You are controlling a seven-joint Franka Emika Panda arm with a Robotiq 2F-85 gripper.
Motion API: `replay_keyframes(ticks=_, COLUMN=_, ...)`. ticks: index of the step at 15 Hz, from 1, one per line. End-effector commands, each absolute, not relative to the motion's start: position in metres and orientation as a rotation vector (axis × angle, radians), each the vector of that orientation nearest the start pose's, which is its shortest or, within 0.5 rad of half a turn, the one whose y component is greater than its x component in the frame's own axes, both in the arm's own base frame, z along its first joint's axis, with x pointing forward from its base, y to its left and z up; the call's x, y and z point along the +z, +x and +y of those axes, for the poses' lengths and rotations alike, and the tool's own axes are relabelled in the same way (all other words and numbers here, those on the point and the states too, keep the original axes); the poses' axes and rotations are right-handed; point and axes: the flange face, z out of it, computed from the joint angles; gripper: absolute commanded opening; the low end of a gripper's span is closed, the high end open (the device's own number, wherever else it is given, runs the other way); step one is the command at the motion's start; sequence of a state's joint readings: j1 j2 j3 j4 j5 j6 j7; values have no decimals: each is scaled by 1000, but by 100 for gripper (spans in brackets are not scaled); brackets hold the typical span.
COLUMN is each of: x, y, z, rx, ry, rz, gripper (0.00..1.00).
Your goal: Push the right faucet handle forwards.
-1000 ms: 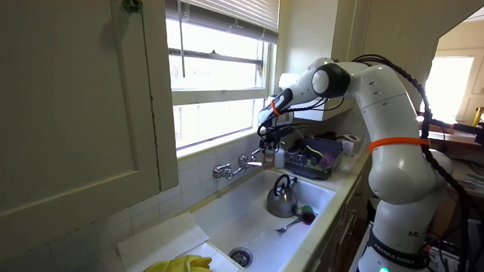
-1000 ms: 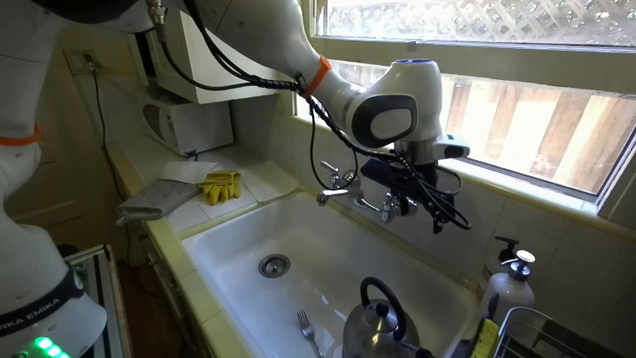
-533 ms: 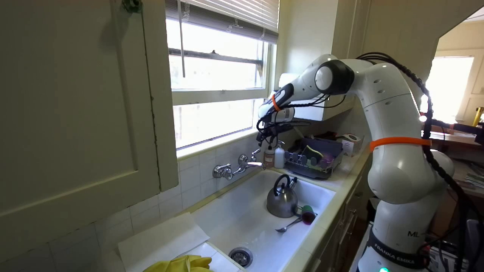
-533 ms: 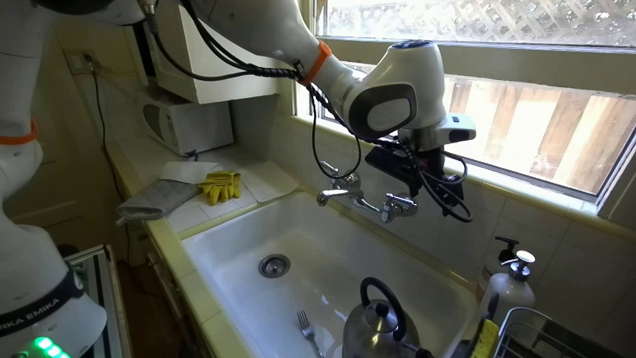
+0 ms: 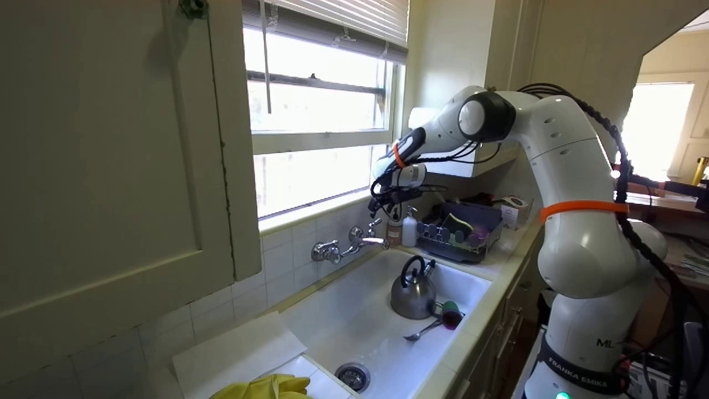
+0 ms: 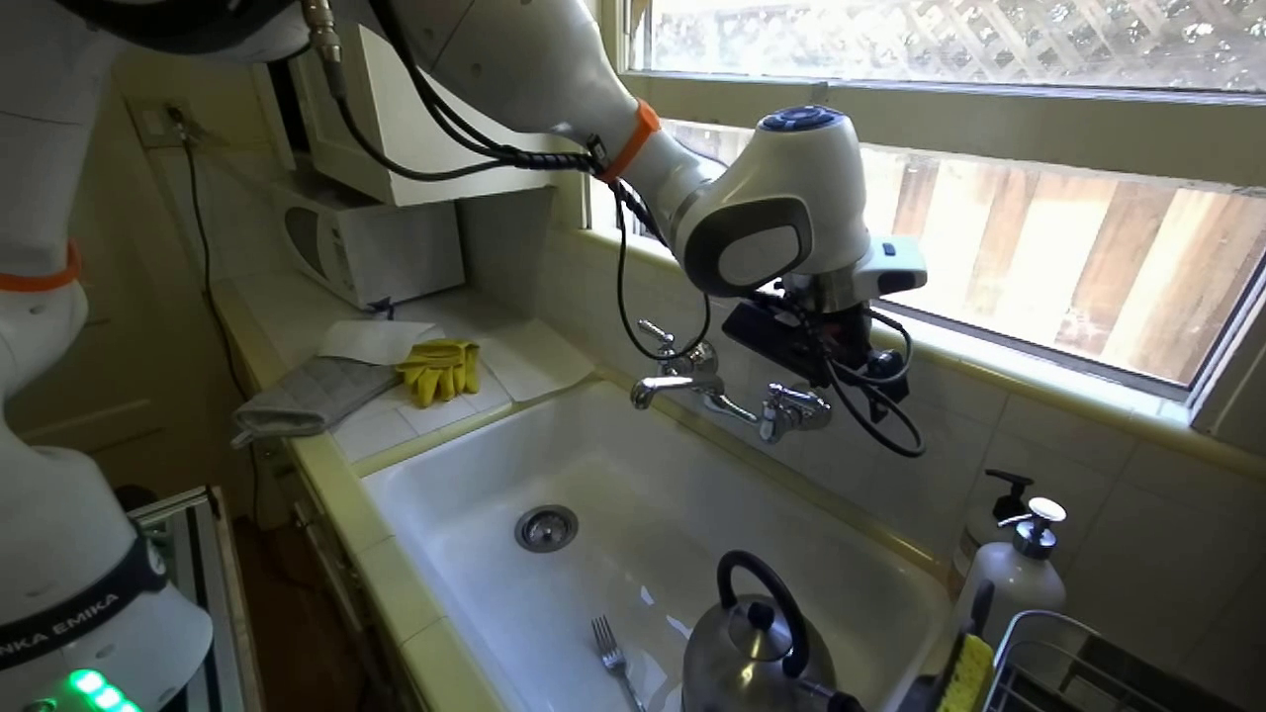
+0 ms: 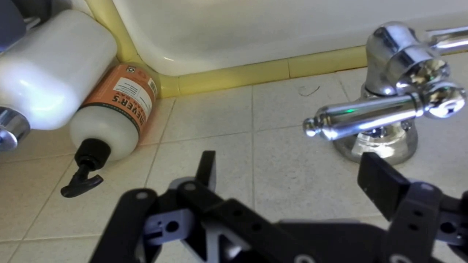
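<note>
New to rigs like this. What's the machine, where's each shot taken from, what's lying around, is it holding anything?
The machine is a Franka Emika Panda arm, a jointed robot with two fingers at its end. Two cameras outside it look at the scene from different places; the close-up comes from a camera on its wrist.

The sink holds a steel kettle and a fork, among other things; yellow gloves lie on the counter beside it.

Nothing is held: in the wrist view the fingers stand open, with tiled wall showing between them. They are apart from the chrome right faucet handle, which the task says to push forwards.
</note>
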State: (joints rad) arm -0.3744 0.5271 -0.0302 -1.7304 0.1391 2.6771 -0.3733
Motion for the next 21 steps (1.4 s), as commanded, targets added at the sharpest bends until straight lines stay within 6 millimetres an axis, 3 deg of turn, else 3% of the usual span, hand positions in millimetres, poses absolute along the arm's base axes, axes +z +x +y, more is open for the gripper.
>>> replay_keyframes(ticks=1, x=308, y=643, z=-281, rx=-650, ry=-3177, rz=179, gripper=100)
replay_keyframes(ticks=14, x=300, y=636, z=-276, rx=-305, ry=-3320, rz=-21, gripper=100)
replay_keyframes(ticks=21, x=303, y=633, z=-272, rx=-183, ry=-3329, rz=-32, gripper=100)
